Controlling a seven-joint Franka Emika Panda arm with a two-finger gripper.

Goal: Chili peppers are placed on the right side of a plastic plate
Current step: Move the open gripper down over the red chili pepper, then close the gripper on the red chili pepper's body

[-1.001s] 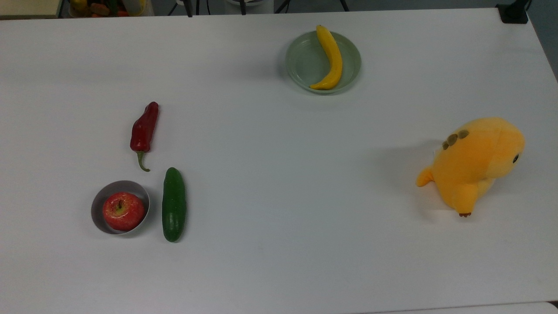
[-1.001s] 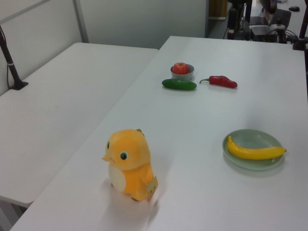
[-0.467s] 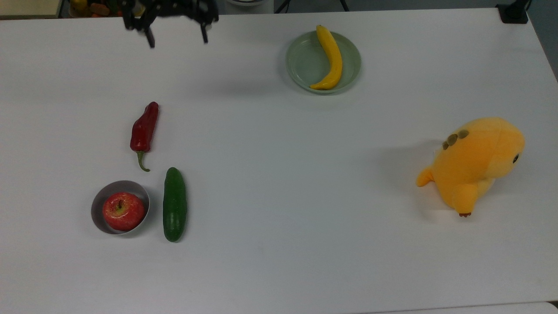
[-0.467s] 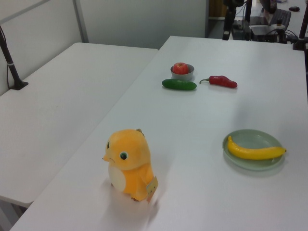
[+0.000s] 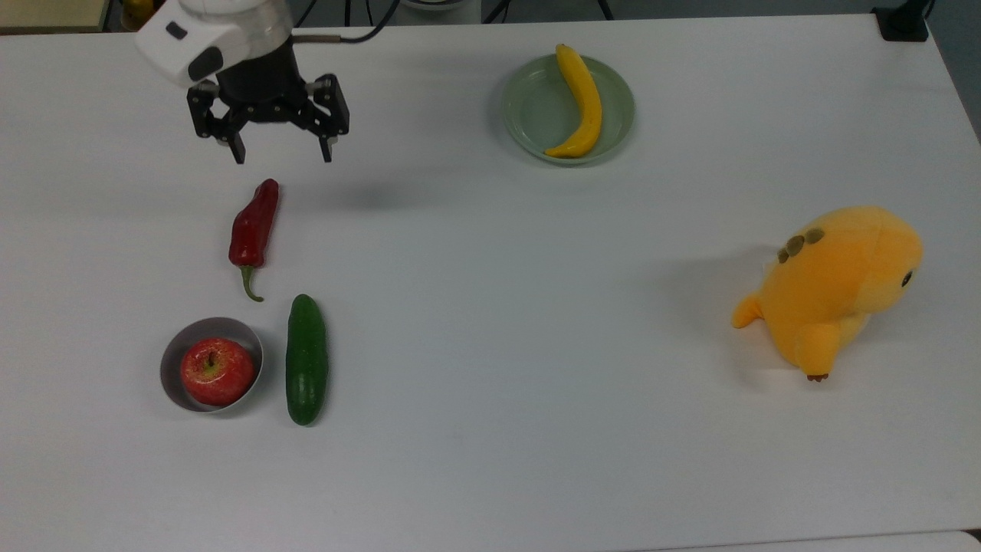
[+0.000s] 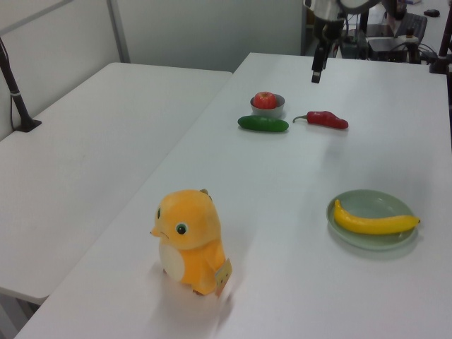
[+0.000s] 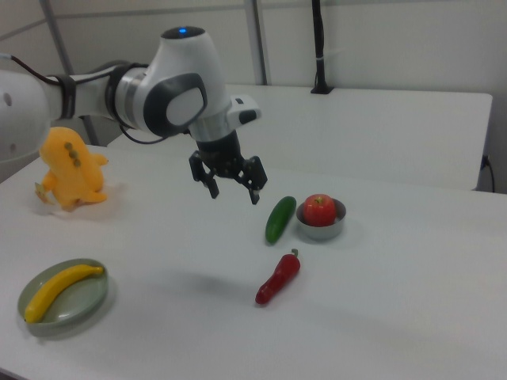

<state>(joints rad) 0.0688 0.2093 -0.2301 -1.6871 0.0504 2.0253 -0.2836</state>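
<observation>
Tabletop white (image 5: pixel 490 460) and bare along the top view's lower edge is met first. Next, a grey bowl (image 5: pixel 172 360) with a red apple (image 5: pixel 217 371) in it is seen at the top view's lower left, and a dark green cucumber (image 5: pixel 306 359) is laid just beside the bowl on the top view's right. An orange plush toy (image 5: pixel 835 287) is set well apart, at the top view's right.

Beyond the cucumber, the chili pepper (image 5: pixel 254 228) is found flat on the table, its green stem turned toward the bowl and its tapered tip pointed away; nothing is touching it.

Farther on, the gripper (image 5: pixel 282 157) is held in the air above the table, just past the chili's tip, fingers pointed down and spread wide with nothing between them. In the right view the gripper (image 7: pixel 234 192) is seen raised clear of the chili pepper (image 7: pixel 277 279).

Farthest, the plastic plate (image 5: pixel 533 115) is placed near the table's far edge, well apart from the chili, toward the top view's right. A yellow banana (image 5: pixel 584 100) is laid across the plate.
</observation>
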